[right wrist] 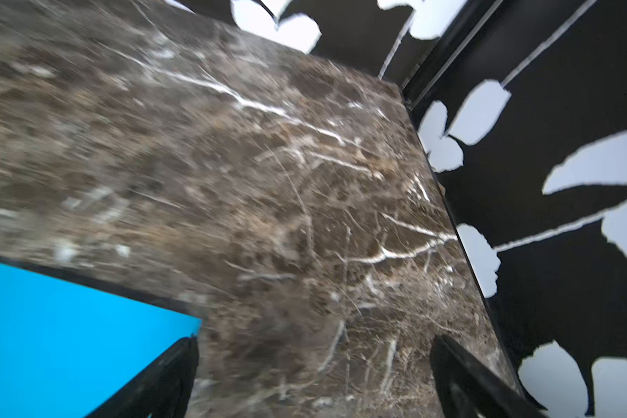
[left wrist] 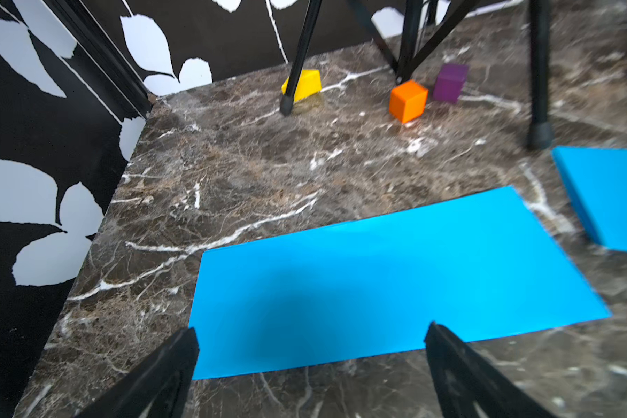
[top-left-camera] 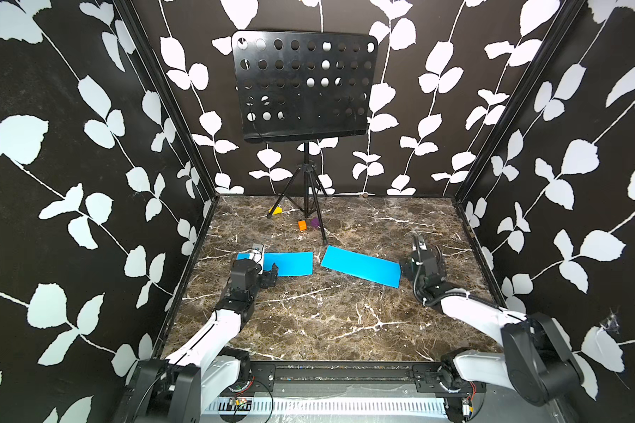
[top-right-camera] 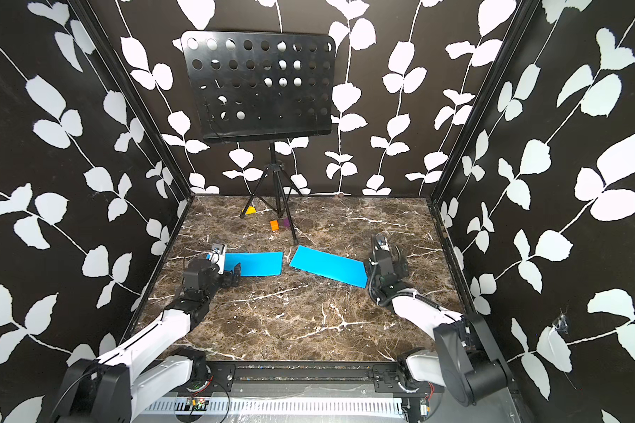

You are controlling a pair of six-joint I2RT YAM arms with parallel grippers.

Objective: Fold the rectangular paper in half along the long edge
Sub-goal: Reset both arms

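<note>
Two blue rectangular papers lie on the marble table (top-left-camera: pixel 308 322). In both top views the left paper (top-left-camera: pixel 290 263) (top-right-camera: pixel 255 264) lies flat and the right paper (top-left-camera: pixel 360 269) (top-right-camera: pixel 329 269) lies at an angle. My left gripper (top-left-camera: pixel 270 275) (left wrist: pixel 312 338) stands open at the left paper's (left wrist: pixel 377 282) near edge, raised above the table, holding nothing. My right gripper (top-left-camera: pixel 422 262) (right wrist: pixel 314 347) hangs open over bare marble just past the right paper's (right wrist: pixel 69 325) right end. One finger of it overlaps the paper's corner in the right wrist view.
A black music stand's tripod (top-left-camera: pixel 306 183) stands at the back, one leg ending near the right paper's far corner. A yellow block (top-left-camera: pixel 276 210), an orange cube (top-left-camera: pixel 302 225) and a purple cube (top-left-camera: pixel 315 221) sit by its legs. Patterned walls close three sides.
</note>
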